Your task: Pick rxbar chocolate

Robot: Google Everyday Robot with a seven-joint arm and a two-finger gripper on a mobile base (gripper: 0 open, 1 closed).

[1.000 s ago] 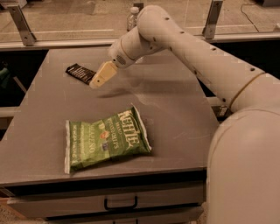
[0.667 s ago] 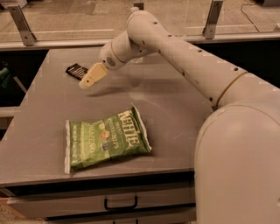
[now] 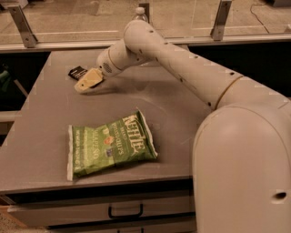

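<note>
The rxbar chocolate [image 3: 77,72] is a small dark flat bar with white print, lying at the far left of the grey table [image 3: 173,109]. Only its left end shows; the rest is hidden behind my gripper. My gripper [image 3: 85,84], with tan fingers, reaches in from the right and sits low over the bar's right end, close to the table top. My white arm stretches across the table from the lower right.
A large green Kettle chips bag [image 3: 109,144] lies near the table's front edge. A clear water bottle's cap [image 3: 140,11] shows behind my arm at the back. A glass railing runs along the far edge. Drawers sit below the table front.
My gripper has moved left and down toward the dark bar, now covering its right end. The chips bag has not moved.
</note>
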